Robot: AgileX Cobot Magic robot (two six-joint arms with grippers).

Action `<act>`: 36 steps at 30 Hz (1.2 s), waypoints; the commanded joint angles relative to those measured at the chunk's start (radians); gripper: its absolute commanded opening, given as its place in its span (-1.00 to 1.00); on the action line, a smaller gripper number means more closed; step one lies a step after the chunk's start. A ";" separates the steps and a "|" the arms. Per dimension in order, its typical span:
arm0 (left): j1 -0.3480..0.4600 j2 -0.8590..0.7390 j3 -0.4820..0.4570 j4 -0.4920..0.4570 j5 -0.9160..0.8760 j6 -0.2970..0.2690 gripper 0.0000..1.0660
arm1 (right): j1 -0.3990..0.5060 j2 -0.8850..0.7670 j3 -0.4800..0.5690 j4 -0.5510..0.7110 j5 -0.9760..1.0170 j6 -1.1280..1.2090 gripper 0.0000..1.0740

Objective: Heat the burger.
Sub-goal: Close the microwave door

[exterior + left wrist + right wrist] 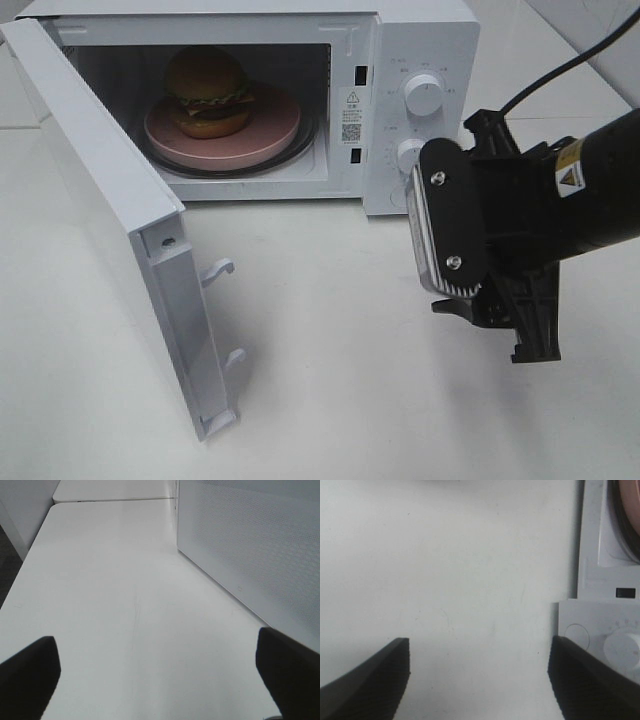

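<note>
The burger [208, 92], with a golden bun, lettuce and cheese, sits on a round pink plate [270, 138] inside the white microwave [420, 40]. The microwave door [110, 200] stands wide open, swung out toward the front left. My right gripper [485, 270] hovers open and empty just in front of the control panel. In the right wrist view the right gripper [480, 680] is over bare table, with a knob [622, 650] and the plate's edge [630, 510] beside it. My left gripper [157, 680] is open and empty over the table, next to the door's outer face [250, 545].
Two round knobs [423, 95] [408, 153] are on the microwave's right panel. Door latch hooks [218, 270] stick out from the open door's edge. A black cable [570, 65] runs behind the right arm. The white table [330, 350] stretches in front of the microwave.
</note>
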 commanded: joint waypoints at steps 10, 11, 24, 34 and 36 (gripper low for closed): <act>-0.002 -0.022 0.003 -0.004 -0.014 -0.002 0.87 | -0.004 -0.158 0.018 -0.001 0.105 0.587 0.42; -0.002 -0.022 0.003 -0.004 -0.014 -0.002 0.87 | -0.004 -0.173 0.018 -0.001 0.138 0.679 0.42; -0.002 -0.022 0.003 -0.004 -0.014 -0.002 0.87 | -0.004 -0.287 0.018 -0.001 0.393 0.850 0.42; -0.002 -0.022 0.003 -0.004 -0.014 -0.002 0.87 | -0.004 -0.437 0.018 -0.001 0.529 0.927 0.42; -0.002 -0.022 0.003 -0.004 -0.014 -0.002 0.87 | -0.004 -0.480 0.018 -0.002 0.563 0.954 0.42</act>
